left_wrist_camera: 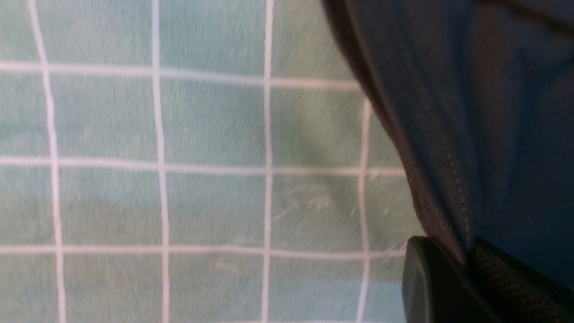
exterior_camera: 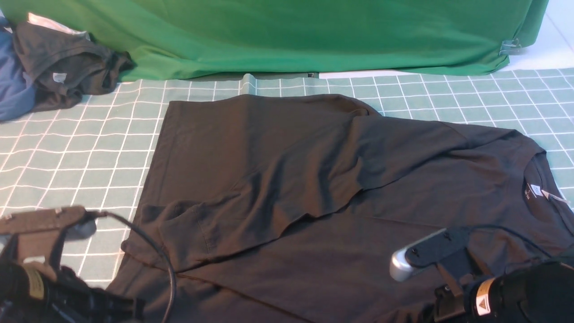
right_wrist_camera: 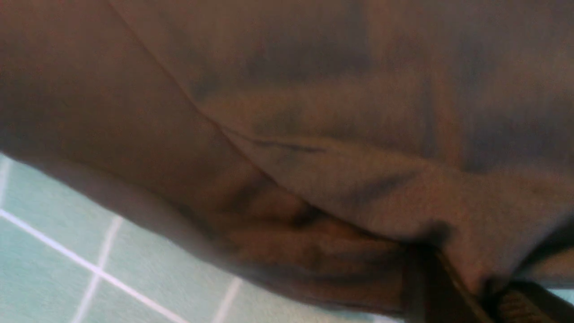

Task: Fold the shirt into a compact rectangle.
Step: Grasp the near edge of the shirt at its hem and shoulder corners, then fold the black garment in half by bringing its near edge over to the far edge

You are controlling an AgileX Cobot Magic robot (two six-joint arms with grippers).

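Counter (exterior_camera: 80,148) with pale green grid mat fills most of the front view. Big bright green cloth (exterior_camera: 314,36) drapes across the top of the frame. Black shirt (exterior_camera: 314,188) lies spread over centre and lower right, neck toward the right edge, one part folded over the body, near edge running out at the bottom of the frame. Dark grey-brown garment (exterior_camera: 67,67) bunched in the upper left, blue cloth (exterior_camera: 13,89) touching it at the left edge. Left fingers (left_wrist_camera: 430,287) clenched on the shirt's stitched hem, lower left of the front view. Right fingers (right_wrist_camera: 441,291) pinch bunched shirt fabric, lower right; view blurred. White neck label (exterior_camera: 536,190) inside the collar.
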